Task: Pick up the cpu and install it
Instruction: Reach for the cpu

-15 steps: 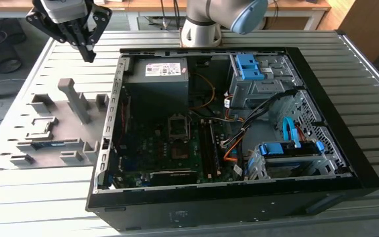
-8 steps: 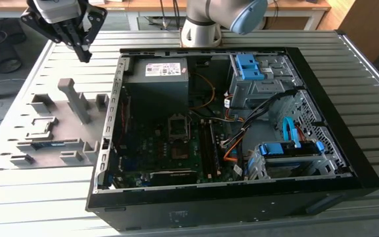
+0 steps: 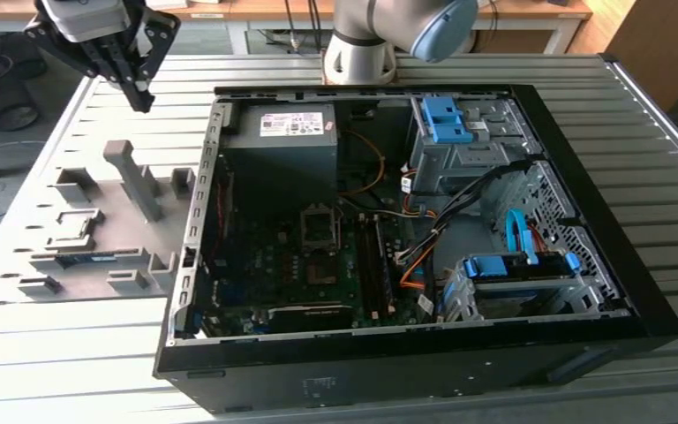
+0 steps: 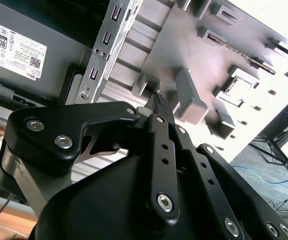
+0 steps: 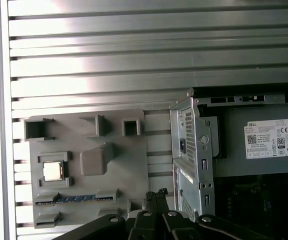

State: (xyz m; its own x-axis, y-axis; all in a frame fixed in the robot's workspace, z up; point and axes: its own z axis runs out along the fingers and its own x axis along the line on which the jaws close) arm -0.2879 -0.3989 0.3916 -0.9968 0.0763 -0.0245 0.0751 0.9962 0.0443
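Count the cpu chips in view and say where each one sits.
1. The cpu lies flat in a square pocket of the grey fixture plate beside the computer case. The case could hide others.

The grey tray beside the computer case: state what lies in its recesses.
The cpu lies in a square recess, a memory stick in a long slot. The gripper hides one tray edge.

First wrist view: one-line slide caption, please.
Shut pincer hangs near the grey fixture tray; the cpu sits in a square pocket.

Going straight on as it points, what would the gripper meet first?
The gripper likely meets the grey tray, at its edge by the computer case, or the slatted table beside it; depth unclear.
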